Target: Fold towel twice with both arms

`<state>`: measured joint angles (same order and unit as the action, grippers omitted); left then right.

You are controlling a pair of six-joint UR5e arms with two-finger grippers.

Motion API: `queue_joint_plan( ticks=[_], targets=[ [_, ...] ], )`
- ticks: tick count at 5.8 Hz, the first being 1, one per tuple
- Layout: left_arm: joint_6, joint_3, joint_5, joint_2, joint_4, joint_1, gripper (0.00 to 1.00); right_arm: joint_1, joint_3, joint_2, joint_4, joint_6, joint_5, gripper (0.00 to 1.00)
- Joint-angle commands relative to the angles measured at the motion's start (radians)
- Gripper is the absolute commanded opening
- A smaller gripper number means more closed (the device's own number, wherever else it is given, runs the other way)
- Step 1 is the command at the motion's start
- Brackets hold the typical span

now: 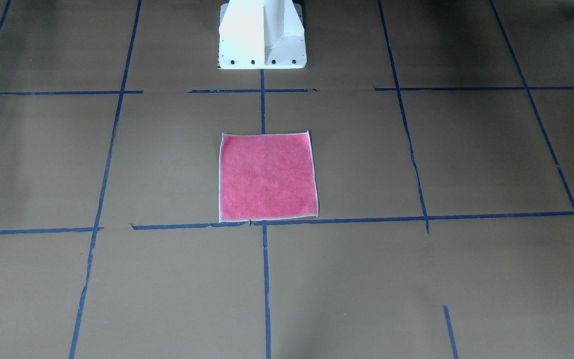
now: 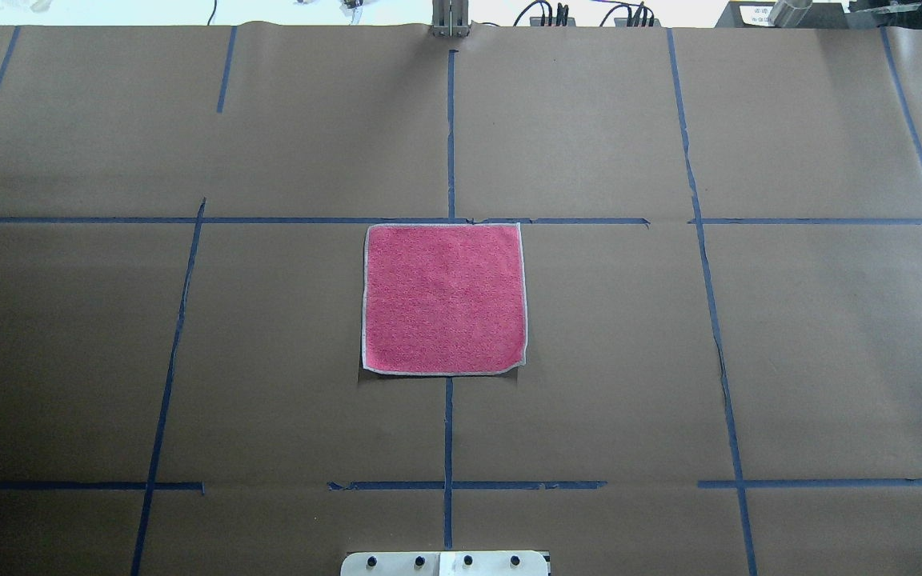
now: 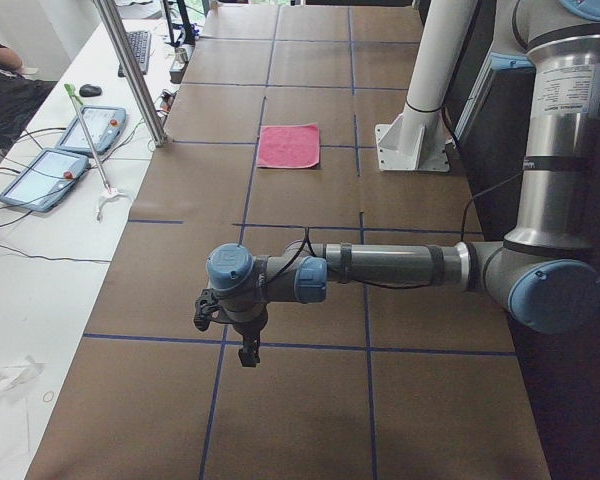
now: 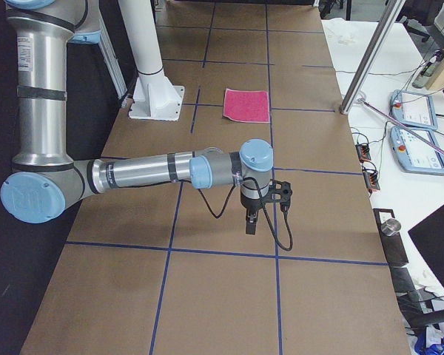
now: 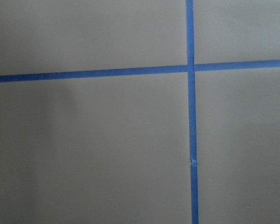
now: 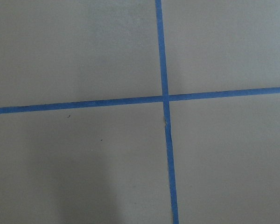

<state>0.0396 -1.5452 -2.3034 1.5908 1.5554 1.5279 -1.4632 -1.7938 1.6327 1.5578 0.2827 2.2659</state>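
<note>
Brown paper table (image 2: 269,360) holds flat pink-red towel (image 2: 445,300).

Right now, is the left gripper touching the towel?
Apart. The exterior left view shows the left gripper hanging far from the towel, with a stretch of table between them.

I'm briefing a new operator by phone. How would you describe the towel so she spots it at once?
On the brown-papered table gridded with blue tape, find the white pedestal base at the robot's edge. Straight out from it, on the centre tape line, lies the towel, flat and unfolded. It alone is pink-red, a square with pale edging.
</note>
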Motion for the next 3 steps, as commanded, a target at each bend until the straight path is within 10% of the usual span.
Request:
queue_joint_plan(
  ticks=[1,3],
  targets=[
    [-0.082,-0.003,0.001,0.079,-0.012,-0.008,1.00,0.059,-0.001,-0.066,0.004,0.004,-0.002,1.00],
    [-0.284,-0.003,-0.002,0.219,-0.012,-0.161,1.00,0.176,-0.001,-0.324,0.247,0.103,-0.003,1.00]
  ],
)
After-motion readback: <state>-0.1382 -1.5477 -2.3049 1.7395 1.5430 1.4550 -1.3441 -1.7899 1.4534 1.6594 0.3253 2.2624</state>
